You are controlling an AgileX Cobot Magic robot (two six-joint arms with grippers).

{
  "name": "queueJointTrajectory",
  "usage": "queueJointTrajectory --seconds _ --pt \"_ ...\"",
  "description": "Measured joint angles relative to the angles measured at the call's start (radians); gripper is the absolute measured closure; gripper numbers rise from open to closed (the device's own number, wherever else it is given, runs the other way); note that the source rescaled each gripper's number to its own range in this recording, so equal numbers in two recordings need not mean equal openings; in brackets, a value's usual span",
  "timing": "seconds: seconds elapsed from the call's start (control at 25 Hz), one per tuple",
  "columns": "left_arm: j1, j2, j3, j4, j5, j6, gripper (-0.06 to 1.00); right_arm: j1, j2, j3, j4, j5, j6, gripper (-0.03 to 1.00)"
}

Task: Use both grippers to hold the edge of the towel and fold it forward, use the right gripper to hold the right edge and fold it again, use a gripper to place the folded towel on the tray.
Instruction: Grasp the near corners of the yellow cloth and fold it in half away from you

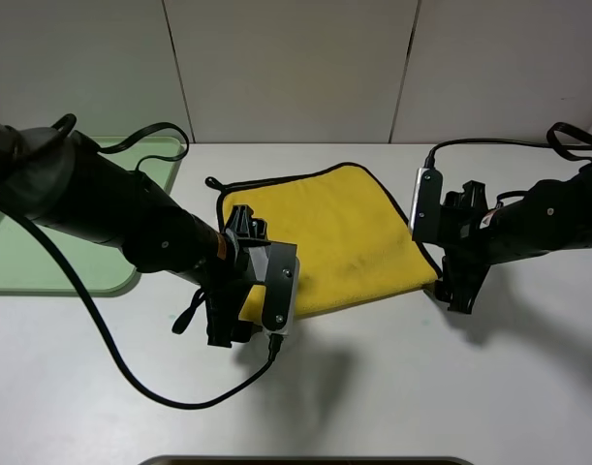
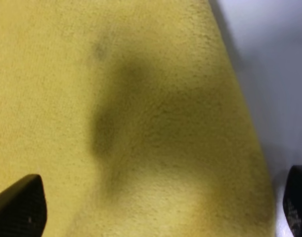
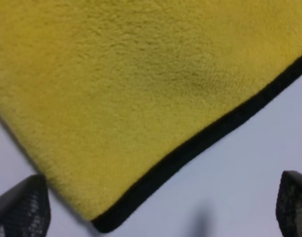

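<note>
Towel (image 1: 325,237) is seen flat and folded once on the table (image 1: 421,387), between the two arms; tray (image 1: 63,262) lies well apart on the left side, nothing on it, and one fold is judged done so far. Left gripper (image 1: 239,325) is parted wide and empty, set over the towel's near-left corner; in the left wrist view yellow pile fills the gap between the fingertips of the left gripper (image 2: 158,207) (trim not made out there, the edge being a fold). Right gripper (image 1: 460,291) is likewise spread and grasping nothing, placed just beside the near-right corner; in the right wrist view the black edge (image 3: 190,148) and that corner are framed between the tips of the right gripper (image 3: 155,207), with bare table beyond. Key relation: the near edge runs across from one gripper to the other, slightly skewed, its right end sitting a bit farther back, and the cloth's body lies ahead of both tools. Each arm is thus matched to its own corner, neither one much nearer. Whether the tips are touching cloth cannot be told. A pinch at both corners is judged to be what comes next, then a carry forward over the cloth.
</note>
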Motion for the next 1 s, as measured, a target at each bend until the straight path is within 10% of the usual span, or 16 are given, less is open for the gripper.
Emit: queueJointTrajectory --seconds 1.0 --pt "0.000 0.000 -0.001 0.000 0.022 -0.001 0.04 0.077 0.053 -0.013 0.000 -0.042 0.008 -0.02"
